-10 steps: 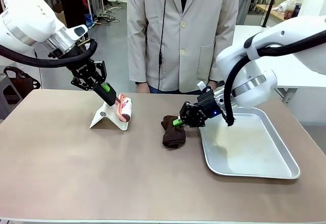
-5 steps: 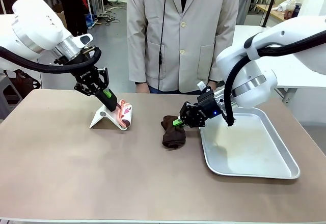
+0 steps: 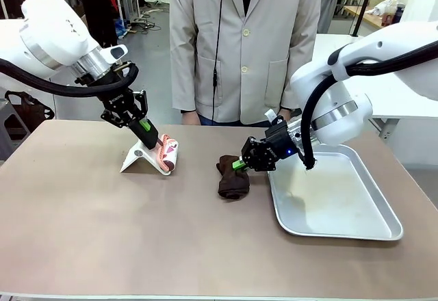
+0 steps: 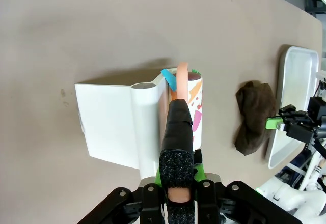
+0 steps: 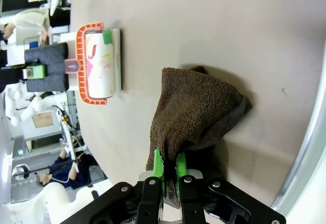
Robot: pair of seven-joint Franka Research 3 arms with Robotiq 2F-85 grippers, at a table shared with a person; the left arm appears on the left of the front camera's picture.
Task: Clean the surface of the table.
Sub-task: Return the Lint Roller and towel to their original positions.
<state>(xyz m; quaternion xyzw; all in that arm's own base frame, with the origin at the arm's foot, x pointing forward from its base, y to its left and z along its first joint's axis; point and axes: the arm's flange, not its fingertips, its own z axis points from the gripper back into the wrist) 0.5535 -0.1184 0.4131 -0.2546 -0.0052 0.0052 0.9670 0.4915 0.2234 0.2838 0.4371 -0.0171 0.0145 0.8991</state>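
Observation:
The brownish-taupe table (image 3: 137, 232) carries a white stand (image 3: 140, 159) with a lint roller (image 3: 168, 152) resting against it. My left gripper (image 3: 152, 139) is shut on the roller's pink-orange handle; in the left wrist view the handle's black grip (image 4: 178, 127) lies between its fingers beside the patterned roll (image 4: 192, 107). A crumpled dark brown cloth (image 3: 231, 178) lies on the table at the middle. My right gripper (image 3: 239, 164) is shut on the cloth's near edge, and its green pads (image 5: 158, 169) pinch the cloth (image 5: 196, 112) in the right wrist view.
A shiny metal tray (image 3: 342, 205) lies at the right, just behind my right gripper, with its rim (image 5: 310, 147) close to the cloth. A person in a pale jacket (image 3: 243, 41) stands at the far edge. The front half of the table is bare.
My left gripper has come down and slightly right, bringing the lint roller lower against the white stand. The right gripper and the cloth have not moved.

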